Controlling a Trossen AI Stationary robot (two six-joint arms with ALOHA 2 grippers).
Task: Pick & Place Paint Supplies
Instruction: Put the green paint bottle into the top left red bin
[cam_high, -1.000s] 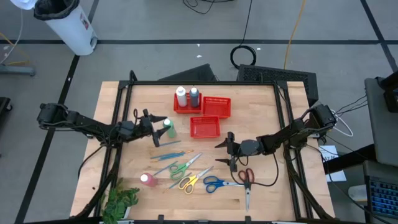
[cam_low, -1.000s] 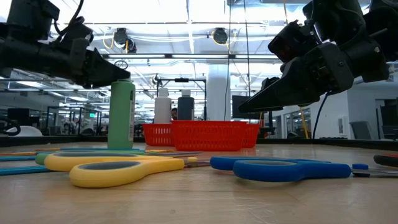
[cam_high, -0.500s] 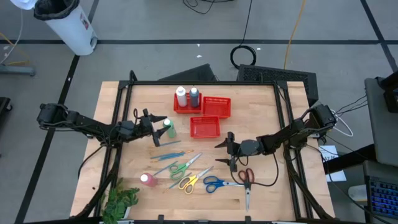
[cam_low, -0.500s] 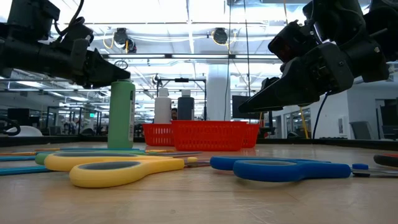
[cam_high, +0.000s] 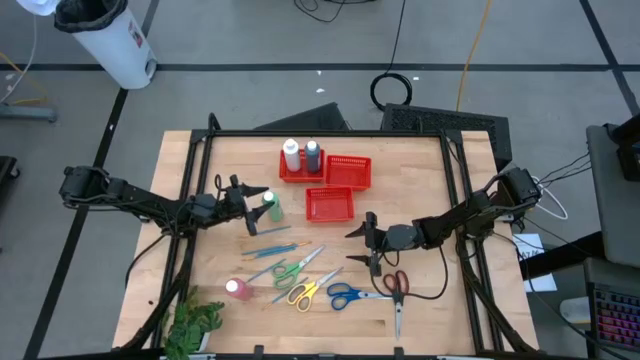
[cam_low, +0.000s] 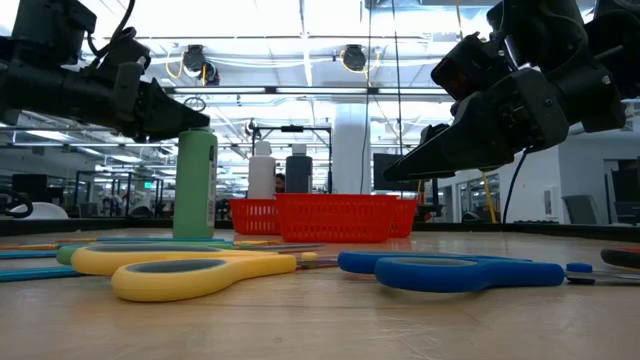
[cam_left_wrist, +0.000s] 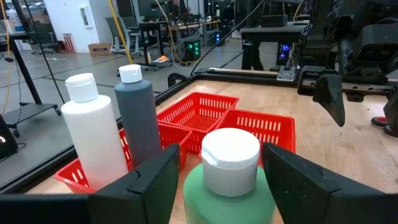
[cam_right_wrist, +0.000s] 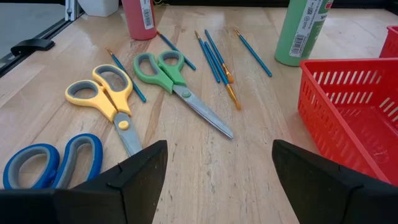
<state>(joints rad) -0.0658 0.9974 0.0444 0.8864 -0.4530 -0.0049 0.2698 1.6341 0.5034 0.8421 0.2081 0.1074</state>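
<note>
Left gripper (cam_high: 262, 198), fingers spread either side of the upright green white-capped plastic bottle (cam_high: 271, 206) and not yet pinching, stands farther back than the right gripper (cam_high: 362, 243), hanging wide open and empty near the red-handled scissors (cam_high: 396, 286).

A wooden table (cam_high: 420, 180) carries three red mesh baskets: two joined side by side (cam_high: 347, 170) toward the far edge, and a third (cam_high: 330, 205) just in front of them; a green leafy plant (cam_high: 195, 326) lies at the near left corner; a white bin (cam_high: 110, 40) stands on the grey floor beyond the table; a black cable coil (cam_high: 392, 90) lies behind the far edge.
</note>
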